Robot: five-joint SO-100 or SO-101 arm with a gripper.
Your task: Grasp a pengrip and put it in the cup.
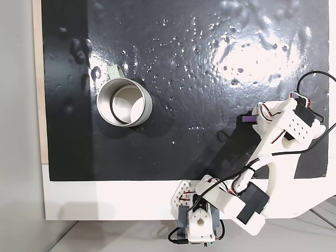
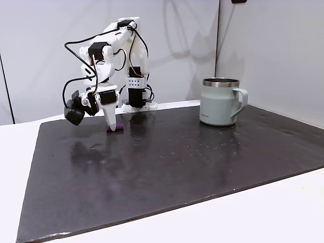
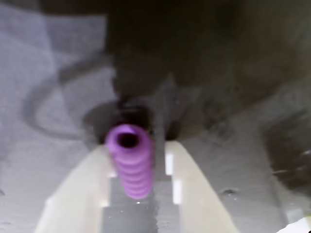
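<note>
Wrist view, left to right: left finger (image 3: 80, 194), then the pengrip (image 3: 132, 160) lying on the dark tabletop (image 3: 252, 160) between the parted pincer (image 3: 138, 167), not squeezed yet. Looks light, squishy, ribbed, so probably grippy; I'd pinch mid-length. The cup (image 2: 218, 101) is well apart.

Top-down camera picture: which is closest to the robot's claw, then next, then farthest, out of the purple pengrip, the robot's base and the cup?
1. The pengrip, right at the gripper on the mat's right side.
2. The robot's base, at the bottom edge.
3. The cup, far off on the left.
</note>
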